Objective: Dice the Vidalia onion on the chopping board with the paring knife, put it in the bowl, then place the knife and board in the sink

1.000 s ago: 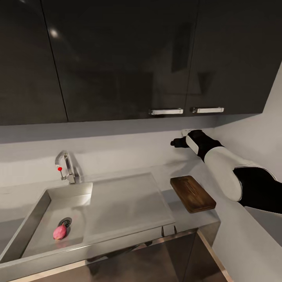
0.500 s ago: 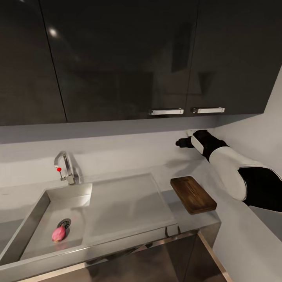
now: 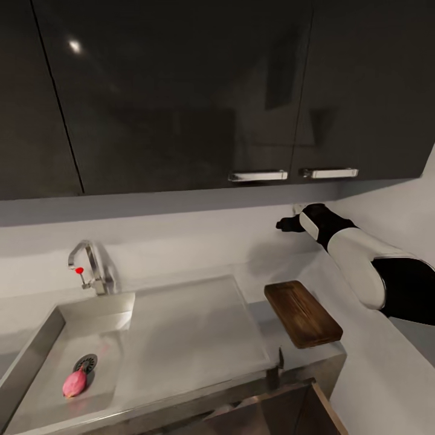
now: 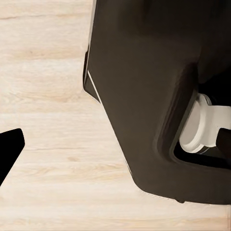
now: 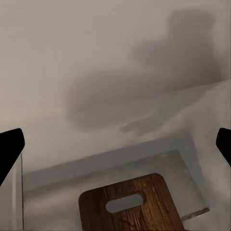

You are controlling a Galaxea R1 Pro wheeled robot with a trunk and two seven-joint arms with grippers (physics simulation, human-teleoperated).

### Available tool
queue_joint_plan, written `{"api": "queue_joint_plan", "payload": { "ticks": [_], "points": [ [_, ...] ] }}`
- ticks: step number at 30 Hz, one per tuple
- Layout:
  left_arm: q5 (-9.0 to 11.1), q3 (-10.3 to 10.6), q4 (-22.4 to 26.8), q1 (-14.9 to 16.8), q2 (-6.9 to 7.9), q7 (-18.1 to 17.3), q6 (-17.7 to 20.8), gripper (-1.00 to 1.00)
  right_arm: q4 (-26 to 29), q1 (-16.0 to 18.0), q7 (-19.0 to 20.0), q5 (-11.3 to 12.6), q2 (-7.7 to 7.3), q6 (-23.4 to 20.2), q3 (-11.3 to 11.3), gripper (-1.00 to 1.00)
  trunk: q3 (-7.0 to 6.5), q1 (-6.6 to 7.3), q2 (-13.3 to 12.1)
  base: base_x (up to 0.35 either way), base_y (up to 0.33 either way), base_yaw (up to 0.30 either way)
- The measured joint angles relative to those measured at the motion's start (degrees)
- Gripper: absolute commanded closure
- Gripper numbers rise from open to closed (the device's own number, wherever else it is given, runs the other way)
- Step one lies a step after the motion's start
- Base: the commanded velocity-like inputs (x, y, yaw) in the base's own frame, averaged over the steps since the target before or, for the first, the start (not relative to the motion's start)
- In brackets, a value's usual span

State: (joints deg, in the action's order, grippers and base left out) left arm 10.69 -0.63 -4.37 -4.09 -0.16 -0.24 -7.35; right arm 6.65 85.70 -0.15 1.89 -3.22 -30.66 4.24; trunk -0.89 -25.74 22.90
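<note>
Head view: high, facing forward and down over sink (image 3: 151, 338) at lower left, chopping board (image 3: 302, 314) at lower right. Right wrist view: close above bench, facing wall; shares chopping board (image 5: 132, 209), bottom centre. Left wrist view: faces down, close over wood floor (image 4: 48, 120).

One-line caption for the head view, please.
Right arm raised over the counter beyond the chopping board; onion lies by the sink drain.

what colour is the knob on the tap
Red; the knob on the chrome tap shows best in the head view.
</note>
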Motion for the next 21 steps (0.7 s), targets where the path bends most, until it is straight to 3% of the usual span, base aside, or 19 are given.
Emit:
{"api": "queue_joint_plan", "payload": {
  "ticks": [21],
  "points": [
    [0.2, 0.0, 0.0, 0.0, 0.07, 0.0, -0.1, -1.0, -0.9, 0.0, 0.0, 0.0, -0.36, -0.1, 0.1, -1.0, 0.0, -0.01, 0.0, 0.067, -0.007, 0.0]
  ]
}}
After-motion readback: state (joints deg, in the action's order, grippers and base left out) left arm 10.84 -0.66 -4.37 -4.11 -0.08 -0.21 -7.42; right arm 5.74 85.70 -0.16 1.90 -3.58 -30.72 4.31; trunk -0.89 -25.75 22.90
